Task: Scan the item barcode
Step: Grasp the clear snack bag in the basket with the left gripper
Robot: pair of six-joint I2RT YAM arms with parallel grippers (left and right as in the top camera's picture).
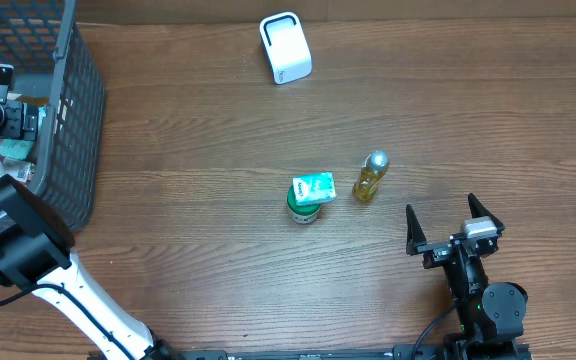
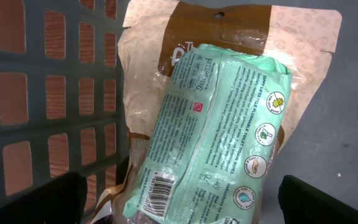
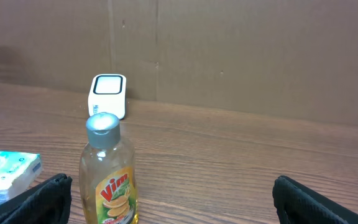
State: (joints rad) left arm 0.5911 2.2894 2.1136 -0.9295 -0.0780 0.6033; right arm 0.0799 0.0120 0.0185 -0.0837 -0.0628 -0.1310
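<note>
Brown wood grain is seen across the worktop (image 1: pixel 198 260); a grey plastic basket (image 1: pixel 73 120) is set at its 10 o'clock corner, and the left arm is lowered into it. The left hand (image 2: pixel 179 202) is held wide, its dark fingers (image 2: pixel 30 199) seen at the lower corners of the left wrist view, with nothing gripped between them; directly beneath it a mint-green wipes pack (image 2: pixel 222 124) is laid on a brown paper pouch (image 2: pixel 303 37) on the basket floor, its long axis tilted toward 1 o'clock; a printed barcode (image 2: pixel 156 190) is shown face up at the pack's 7 o'clock end. A white scanner (image 1: pixel 286 47) is stood at 12 o'clock on the worktop, well apart from the basket. Near the centre a green can (image 1: pixel 304 212) is placed with a small green-and-white box (image 1: pixel 315 187) rested on top of it; just beside it, at its 3 o'clock, a yellow bottle (image 1: pixel 371 176) with a silver cap is stood upright, apart from the can. The right hand (image 1: pixel 440 205) is held at 4 o'clock of the worktop, spread wide and empty; it is pointed toward the bottle and, beyond it, the scanner; neither is touched.
</note>
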